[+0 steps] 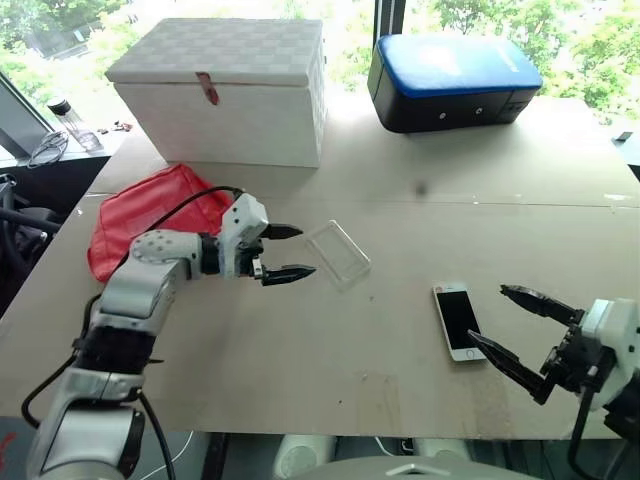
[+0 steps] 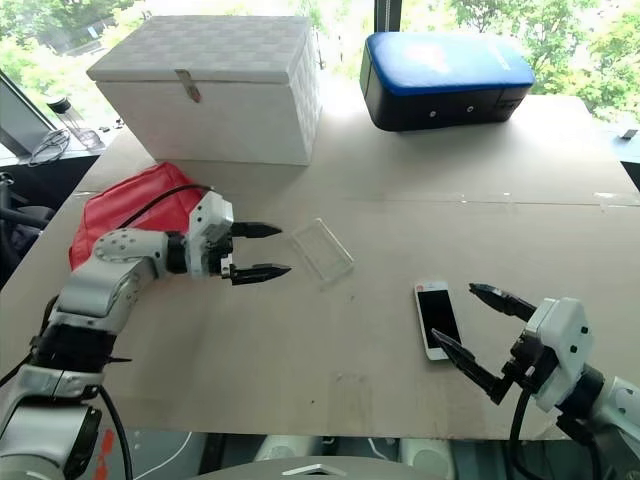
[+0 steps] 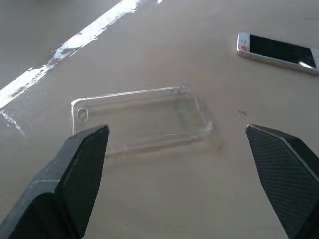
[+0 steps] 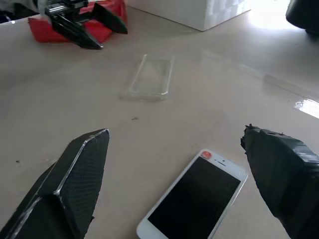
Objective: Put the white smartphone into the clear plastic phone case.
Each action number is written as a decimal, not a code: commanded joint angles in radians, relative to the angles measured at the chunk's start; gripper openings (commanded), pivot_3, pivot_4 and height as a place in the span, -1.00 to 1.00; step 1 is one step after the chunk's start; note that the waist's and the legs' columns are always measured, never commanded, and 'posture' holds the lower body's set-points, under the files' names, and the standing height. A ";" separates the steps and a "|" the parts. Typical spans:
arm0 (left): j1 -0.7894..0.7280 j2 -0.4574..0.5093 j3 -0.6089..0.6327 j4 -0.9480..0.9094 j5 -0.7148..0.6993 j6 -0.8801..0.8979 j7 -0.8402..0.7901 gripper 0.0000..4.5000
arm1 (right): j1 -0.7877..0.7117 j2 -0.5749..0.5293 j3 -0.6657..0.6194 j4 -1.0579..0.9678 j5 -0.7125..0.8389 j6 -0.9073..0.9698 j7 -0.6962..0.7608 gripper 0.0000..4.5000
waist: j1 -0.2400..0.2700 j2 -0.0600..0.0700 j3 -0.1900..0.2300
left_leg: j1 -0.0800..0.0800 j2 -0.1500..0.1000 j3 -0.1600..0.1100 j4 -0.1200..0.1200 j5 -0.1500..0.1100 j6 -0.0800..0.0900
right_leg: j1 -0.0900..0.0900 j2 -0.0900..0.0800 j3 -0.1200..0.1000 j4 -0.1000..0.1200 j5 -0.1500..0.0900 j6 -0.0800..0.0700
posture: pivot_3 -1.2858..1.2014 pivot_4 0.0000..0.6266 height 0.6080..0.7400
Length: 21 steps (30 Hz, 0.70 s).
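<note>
Both claws are spread wide and empty. Left gripper (image 1: 293, 251) hangs just beside the clear plastic phone case (image 1: 337, 254), fingertips pointing at its near long edge, a small gap left, no contact. Left wrist view confirms it: the case lies flat between and beyond the two black fingers (image 3: 75, 174), hollow side up, rim catching glints, camera cutout at one end. Right gripper (image 1: 492, 318) sits at the table's near right edge, jaws apart, tips straddling the near end of the white smartphone (image 1: 459, 320) without touching it, as far as I can tell. Phone lies flat, screen up and dark, white bezel, its long axis running roughly away from the robot. In the right wrist view the phone lies between the two fingers (image 4: 70, 189), earpiece end toward the case. Case and phone are well apart on the table (image 1: 400, 210), case left of centre and turned at an angle, phone to its right and closer to the near edge; phone not in the case. Outward from there: red cloth bag (image 1: 140, 215) lies flat on the left side of the table, behind the left arm. White lidded box (image 1: 225, 95) stands at the far left of the table with a small red tab hanging at the front of its lid. Black case with a blue top (image 1: 452, 80) sits at the far right, near the window. Water bottle (image 1: 70, 122) stands off the table on the far left.
</note>
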 commanded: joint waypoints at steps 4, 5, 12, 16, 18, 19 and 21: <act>-0.276 -0.103 -0.158 0.516 0.242 -0.429 -0.231 0.98 | 0.108 0.011 -0.048 -0.133 0.020 -0.011 -0.034 1.00 | -0.007 -0.001 0.000 | 0.000 0.000 0.003 0.000 0.000 0.000 | 0.000 0.000 0.001 0.000 0.002 0.004 | 0.03 -0.52 1.00; -0.311 -0.123 -0.177 0.593 0.279 -0.500 -0.247 0.98 | 0.128 0.015 -0.049 -0.149 0.014 -0.016 -0.036 1.00 | -0.010 -0.002 0.001 | 0.000 0.000 0.004 0.000 0.000 0.000 | 0.000 0.000 0.002 0.001 0.002 0.004 | 0.03 -0.52 1.00; -0.445 -0.237 -0.220 0.926 0.430 -0.723 -0.268 0.14 | 0.257 0.031 -0.008 -0.174 -0.089 -0.147 -0.065 1.00 | -0.008 -0.008 0.002 | 0.000 0.001 0.005 0.003 -0.001 0.001 | -0.001 0.000 0.002 0.004 0.001 0.006 | 0.03 -0.52 1.00; -0.446 -0.250 -0.166 0.917 0.392 -0.625 -0.324 -0.74 | 0.344 0.045 0.014 -0.174 -0.137 -0.220 -0.060 1.00 | -0.010 -0.008 0.001 | 0.001 0.001 0.005 0.004 -0.001 0.001 | -0.001 0.000 0.003 0.006 -0.001 0.009 | 0.03 -0.52 1.00; -0.408 -0.234 -0.158 0.838 0.367 -0.557 -0.339 -0.98 | 0.358 0.053 0.025 -0.174 -0.156 -0.233 -0.061 1.00 | -0.012 -0.008 0.001 | 0.001 0.002 0.005 0.005 -0.001 0.001 | -0.001 0.000 0.002 0.007 -0.001 0.010 | 0.03 -0.52 1.00; -0.389 -0.225 -0.158 0.799 0.360 -0.533 -0.340 -0.98 | 0.361 0.055 0.033 -0.174 -0.164 -0.238 -0.064 1.00 | -0.013 -0.008 0.001 | 0.001 0.002 0.005 0.005 -0.001 0.001 | -0.001 0.000 0.002 0.008 -0.001 0.010 | 0.03 -0.52 1.00; -0.310 -0.201 -0.145 0.646 0.346 -0.429 -0.324 -0.98 | 0.351 0.058 0.050 -0.171 -0.182 -0.235 -0.063 1.00 | -0.012 -0.008 0.001 | 0.001 0.003 0.005 0.006 -0.001 0.001 | -0.001 0.000 0.003 0.008 -0.001 0.009 | 0.03 -0.52 1.00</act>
